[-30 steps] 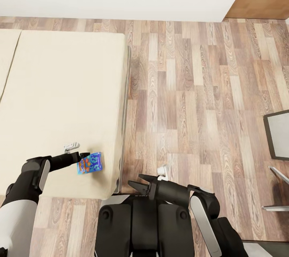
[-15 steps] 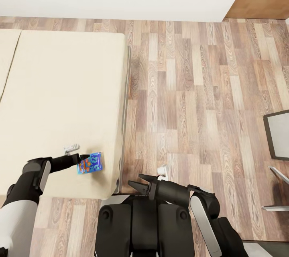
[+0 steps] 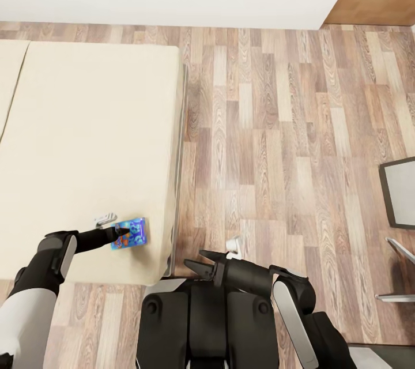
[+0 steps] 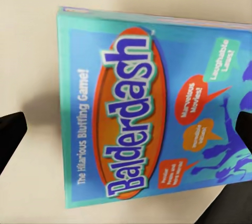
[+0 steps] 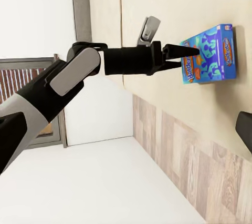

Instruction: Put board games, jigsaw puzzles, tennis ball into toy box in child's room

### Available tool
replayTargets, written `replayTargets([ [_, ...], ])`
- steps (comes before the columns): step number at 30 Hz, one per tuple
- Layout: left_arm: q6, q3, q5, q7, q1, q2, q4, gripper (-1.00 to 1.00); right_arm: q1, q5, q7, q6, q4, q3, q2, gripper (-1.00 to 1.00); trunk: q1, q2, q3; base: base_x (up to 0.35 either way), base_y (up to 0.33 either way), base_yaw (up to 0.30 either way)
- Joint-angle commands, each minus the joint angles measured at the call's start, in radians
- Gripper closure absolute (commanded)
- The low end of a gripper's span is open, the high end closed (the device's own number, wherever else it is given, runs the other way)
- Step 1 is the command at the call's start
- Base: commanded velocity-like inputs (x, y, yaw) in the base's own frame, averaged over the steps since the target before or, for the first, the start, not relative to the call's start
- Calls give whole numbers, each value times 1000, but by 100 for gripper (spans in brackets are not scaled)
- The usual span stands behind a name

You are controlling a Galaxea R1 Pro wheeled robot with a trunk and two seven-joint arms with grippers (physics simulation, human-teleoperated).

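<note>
A blue Balderdash game box (image 3: 129,233) is seen lying flat on the beige bed (image 3: 86,144), close to the bed's near corner. The left gripper (image 3: 122,232) is held right over the box, and its two black fingers (image 4: 11,134) are spread wide, one off the box's title end and the other over the cover. Nothing is held yet. Whether the fingers are touching the box cannot be told.

The step in hand looks like picking this box up. To do it well, the fingers should be brought to either side of the box and lowered until they are past the box's thin edges, then closed softly and evenly. The box is flat and thin, so it could slip or tip if only a corner is pinched. It should be lifted straight up.

The right gripper (image 3: 199,268) is held low by the robot's body, with its fingers spread wide and nothing in it.
</note>
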Motion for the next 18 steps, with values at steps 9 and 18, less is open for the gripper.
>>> replayTargets([
  [9,-5,1,-8,-6,-1,-4,6,-100,0,-3,0,6,0,-1,0,-100,1,-2,-7,0,0,0],
  [18,-19,2,-5,-8,-1,-6,7,-100,0,-4,3,6,0,-1,0,-100,1,-2,-11,0,0,0],
])
